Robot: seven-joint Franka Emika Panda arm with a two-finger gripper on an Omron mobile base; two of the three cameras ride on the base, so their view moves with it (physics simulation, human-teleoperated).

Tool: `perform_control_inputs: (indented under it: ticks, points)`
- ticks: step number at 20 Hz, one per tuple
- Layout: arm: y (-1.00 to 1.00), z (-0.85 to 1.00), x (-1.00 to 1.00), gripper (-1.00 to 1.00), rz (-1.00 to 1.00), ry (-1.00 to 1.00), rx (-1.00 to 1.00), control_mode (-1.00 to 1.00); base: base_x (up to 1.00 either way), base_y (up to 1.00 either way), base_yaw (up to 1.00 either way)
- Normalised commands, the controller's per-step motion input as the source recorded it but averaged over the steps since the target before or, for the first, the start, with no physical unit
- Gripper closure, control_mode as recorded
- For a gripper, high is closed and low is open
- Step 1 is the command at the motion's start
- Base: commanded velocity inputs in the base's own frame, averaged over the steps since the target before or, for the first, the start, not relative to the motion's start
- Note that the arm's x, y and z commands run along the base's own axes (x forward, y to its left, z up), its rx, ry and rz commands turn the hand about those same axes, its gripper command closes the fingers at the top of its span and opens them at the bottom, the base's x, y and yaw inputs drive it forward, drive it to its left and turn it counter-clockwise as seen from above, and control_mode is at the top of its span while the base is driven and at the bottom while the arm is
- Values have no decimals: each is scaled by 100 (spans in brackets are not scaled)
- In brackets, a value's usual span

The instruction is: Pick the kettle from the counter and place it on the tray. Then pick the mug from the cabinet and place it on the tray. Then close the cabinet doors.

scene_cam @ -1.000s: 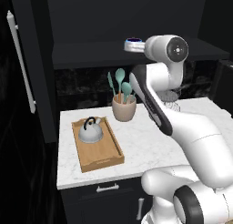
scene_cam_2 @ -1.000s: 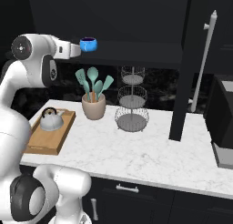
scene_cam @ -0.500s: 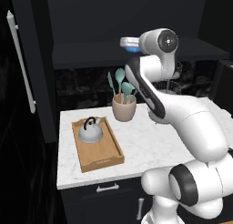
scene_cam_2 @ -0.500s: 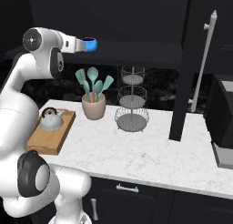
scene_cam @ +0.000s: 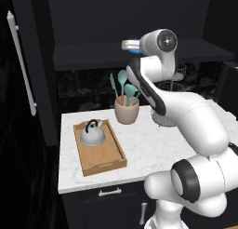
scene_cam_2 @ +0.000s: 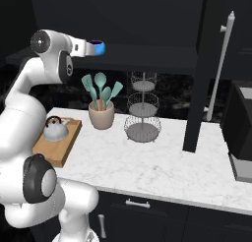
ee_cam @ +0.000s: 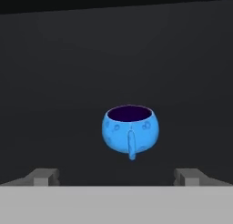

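— Claw (ee_cam: 116,177)?
— Spread wide, holding nothing; tips (ee_cam: 43,175) set well apart at the bottom of the hand view, aimed level at the mug (ee_cam: 130,130).

— And the mug?
— Blue, upright on the shelf (scene_cam_2: 147,56) inside the dark cabinet (scene_cam: 116,18), handle turned toward the claw. Centred between the tips but not yet between them; untouched. Seen just beyond the hand in the right base view.

— Below that?
— Crock of teal utensils (scene_cam_2: 101,105) and wire tiered stand (scene_cam_2: 142,108) on the marble counter (scene_cam_2: 162,162), under the shelf. Left of those in the right base view, wooden tray (scene_cam: 100,149) flat on the counter near its end, kettle (scene_cam: 93,134) sitting upright inside the rim.

— Doors?
— Both swung open: one (scene_cam: 28,65) at the left of the left base view, the other (scene_cam_2: 209,69) at the right of the right base view, silver bar handles showing.

— Progress?
— Kettle step done, by the look of it. Mug step in hand: reach, no grasp. Left: close on the mug, carry down beside the kettle, shut both doors. Roughly a third through, as a judgement.
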Motion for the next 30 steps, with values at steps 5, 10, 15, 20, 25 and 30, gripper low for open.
perform_control_inputs:
  ticks: [5,10,15,20,25,30]
  points:
    - [0,-18,22,-100,-1,4,-3,-100,0,0,0]
    - [0,-4,22,-100,0,0,0,-100,0,0,0]
    - [-7,0,23,-100,0,0,0,-100,0,0,0]
    - [-8,-2,22,-100,0,0,0,-100,0,0,0]
    - [0,-19,25,-100,0,0,0,-100,0,0,0]
    - [-1,-28,21,-100,0,0,0,-100,0,0,0]
